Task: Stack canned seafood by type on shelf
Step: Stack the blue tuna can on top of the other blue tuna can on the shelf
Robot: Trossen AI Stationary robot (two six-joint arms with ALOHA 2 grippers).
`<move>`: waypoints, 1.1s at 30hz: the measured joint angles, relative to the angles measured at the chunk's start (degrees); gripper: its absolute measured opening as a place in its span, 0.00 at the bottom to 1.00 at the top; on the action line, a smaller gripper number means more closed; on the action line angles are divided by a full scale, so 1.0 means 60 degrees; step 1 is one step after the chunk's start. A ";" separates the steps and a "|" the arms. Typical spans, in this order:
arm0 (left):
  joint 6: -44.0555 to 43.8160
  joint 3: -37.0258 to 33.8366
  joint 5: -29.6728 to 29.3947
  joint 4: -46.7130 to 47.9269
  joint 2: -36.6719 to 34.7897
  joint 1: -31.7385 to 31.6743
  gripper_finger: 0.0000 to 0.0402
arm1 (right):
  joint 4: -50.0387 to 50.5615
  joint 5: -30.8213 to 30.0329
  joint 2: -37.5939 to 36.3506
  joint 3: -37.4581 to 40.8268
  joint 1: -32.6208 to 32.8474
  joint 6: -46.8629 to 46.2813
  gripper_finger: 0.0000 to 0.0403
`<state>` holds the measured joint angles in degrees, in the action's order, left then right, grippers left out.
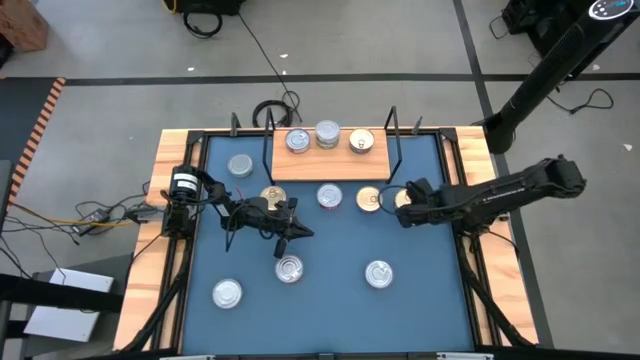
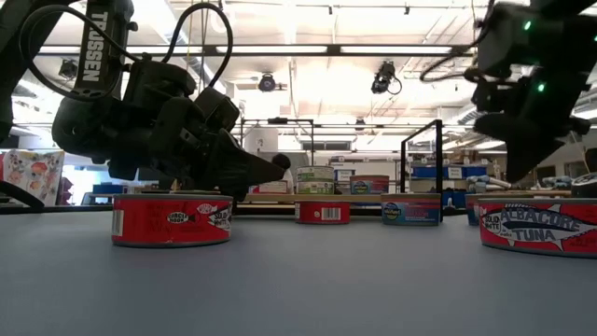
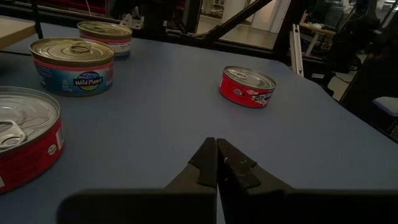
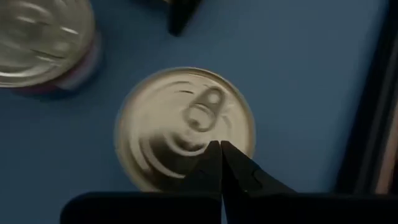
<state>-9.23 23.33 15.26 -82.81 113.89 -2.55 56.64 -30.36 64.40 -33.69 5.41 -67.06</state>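
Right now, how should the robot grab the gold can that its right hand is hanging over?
Probably from straight above, with the fingers spread across its round side wall. The gold-topped can lies flat on the blue mat, lid up, so only its low rim gives a hold; the pull tab is too thin. The right gripper is above it but closed, so it must open first.

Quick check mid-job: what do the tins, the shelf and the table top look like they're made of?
Tin: metal, likely; shiny gold lid with pull tab, reflecting light. Red tin has a printed, glossy side. Shelf: light board, wood by its look, with thin black wire uprights. Table top: matte blue sheet, material unclear, framed by a wooden rim.
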 joint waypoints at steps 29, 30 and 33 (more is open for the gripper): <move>0.0000 0.0004 0.0001 0.0000 0.0000 0.0000 0.01 | -0.3188 0.3150 0.0740 -0.2212 0.1622 0.2300 0.08; 0.0000 0.0004 0.0001 0.0000 -0.0001 -0.0004 0.01 | -0.3386 0.3032 0.0797 -0.2332 0.1712 0.2441 0.11; 0.0000 0.0004 0.0001 0.0000 -0.0001 -0.0003 0.01 | -0.3592 0.2933 0.1233 -0.2429 0.1901 0.2567 0.19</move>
<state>-9.23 23.35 15.27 -82.81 113.89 -2.56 35.09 -12.76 71.80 -48.26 16.81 -51.66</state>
